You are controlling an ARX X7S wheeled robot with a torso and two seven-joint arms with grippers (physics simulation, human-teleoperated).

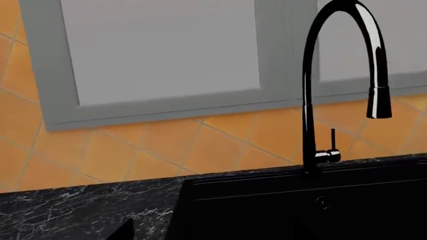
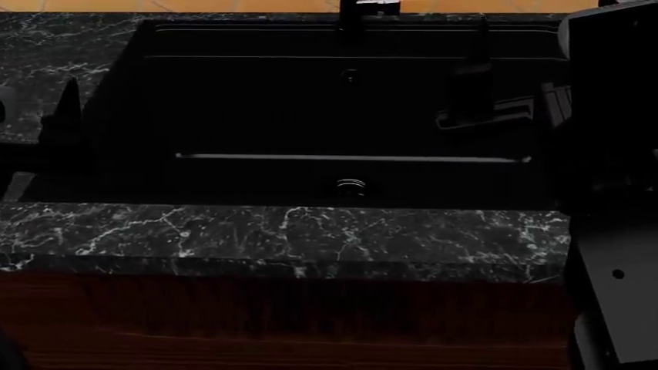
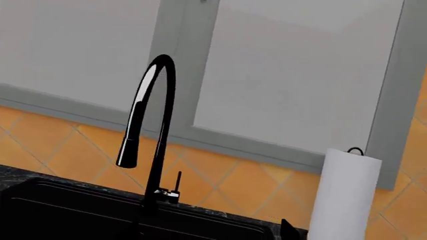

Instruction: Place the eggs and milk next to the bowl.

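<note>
No eggs, milk or bowl in sight over the black sink (image 2: 350, 116), so I'd look around first; whether either claw is open, I cannot tell.

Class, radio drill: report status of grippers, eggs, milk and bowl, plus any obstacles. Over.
Grippers: jaws not readable in any view. Eggs, milk, bowl: none in sight. Ahead: black sink, faucet, paper towel roll. Nothing held that shows.
</note>
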